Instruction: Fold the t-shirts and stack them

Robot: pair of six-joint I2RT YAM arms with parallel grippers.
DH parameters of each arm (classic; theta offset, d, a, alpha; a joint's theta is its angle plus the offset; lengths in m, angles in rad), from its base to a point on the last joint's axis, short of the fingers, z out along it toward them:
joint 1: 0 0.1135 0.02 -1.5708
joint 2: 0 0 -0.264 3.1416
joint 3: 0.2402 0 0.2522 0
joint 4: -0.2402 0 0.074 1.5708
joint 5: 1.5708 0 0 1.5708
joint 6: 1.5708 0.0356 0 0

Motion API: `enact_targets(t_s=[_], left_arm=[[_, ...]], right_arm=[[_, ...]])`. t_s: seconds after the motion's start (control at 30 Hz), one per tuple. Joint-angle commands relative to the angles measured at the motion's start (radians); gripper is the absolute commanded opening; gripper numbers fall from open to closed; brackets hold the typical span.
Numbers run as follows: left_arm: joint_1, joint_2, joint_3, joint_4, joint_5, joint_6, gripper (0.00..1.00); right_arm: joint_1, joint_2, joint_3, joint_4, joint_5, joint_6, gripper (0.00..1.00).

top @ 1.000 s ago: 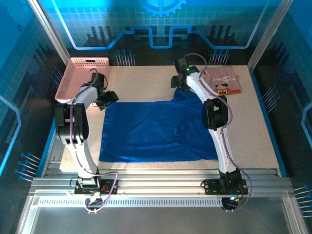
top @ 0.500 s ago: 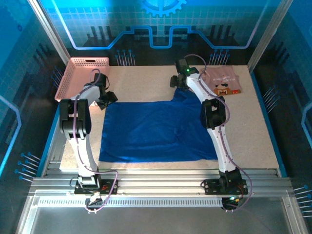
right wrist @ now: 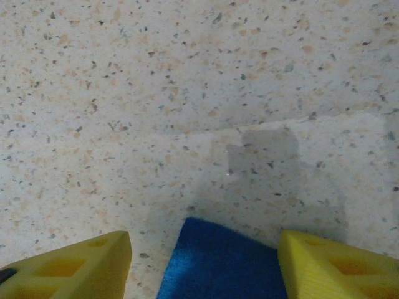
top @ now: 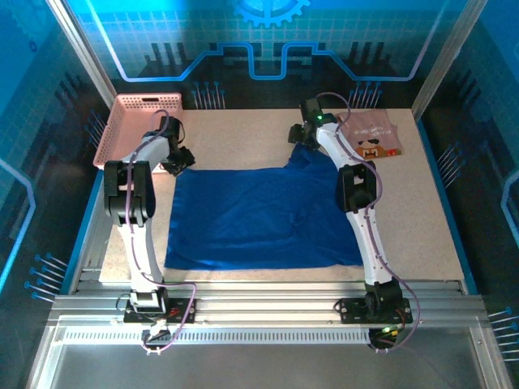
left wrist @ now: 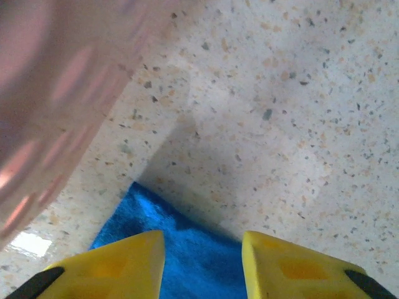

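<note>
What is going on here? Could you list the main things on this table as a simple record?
table: speckled, pale
blue shirt: spread flat in the middle of the table, not yet folded
pink shirt: near the far right corner, apart from the blue one
basket: pink, at the far left corner
left gripper: open, at the blue shirt's far left corner, cloth tip between its yellow fingers
right gripper: open wide, at the blue shirt's far edge on the right, a cloth tip between its fingers
</note>
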Motion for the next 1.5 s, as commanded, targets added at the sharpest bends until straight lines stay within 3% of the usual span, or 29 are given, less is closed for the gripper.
enact_targets(t_s=[0.0, 0.13, 0.4, 0.67, 0.8, 1.13, 1.4, 1.43, 1.47], left_arm=[[0.007, 0.075, 0.028, -0.011, 0.043, 0.039, 0.33], [0.006, 0.086, 0.026, -0.024, 0.064, 0.042, 0.27], [0.006, 0.089, 0.019, -0.051, 0.065, 0.051, 0.15], [0.007, 0.050, -0.013, -0.038, 0.071, 0.069, 0.00], [0.007, 0.012, -0.031, -0.020, 0.078, 0.078, 0.00], [0.013, -0.103, -0.071, 0.016, 0.073, 0.075, 0.00], [0.016, -0.136, -0.088, 0.010, 0.045, 0.061, 0.00], [0.016, -0.135, -0.093, 0.008, 0.044, 0.054, 0.06], [0.016, -0.132, -0.097, 0.007, 0.043, 0.050, 0.19]], right_arm=[[-0.002, 0.054, 0.047, -0.023, -0.036, 0.016, 0.63], [-0.005, 0.056, 0.043, -0.045, -0.030, 0.009, 0.58], [-0.007, 0.052, 0.043, -0.055, -0.033, 0.003, 0.37], [-0.012, 0.022, 0.034, -0.064, -0.001, 0.041, 0.05], [-0.015, -0.038, -0.005, -0.018, 0.034, 0.067, 0.00], [-0.012, -0.192, -0.087, 0.080, 0.103, 0.030, 0.00], [-0.024, -0.232, -0.146, 0.102, 0.077, 0.013, 0.00], [-0.024, -0.230, -0.150, 0.100, 0.074, 0.017, 0.00], [-0.024, -0.228, -0.155, 0.100, 0.073, 0.020, 0.00]])
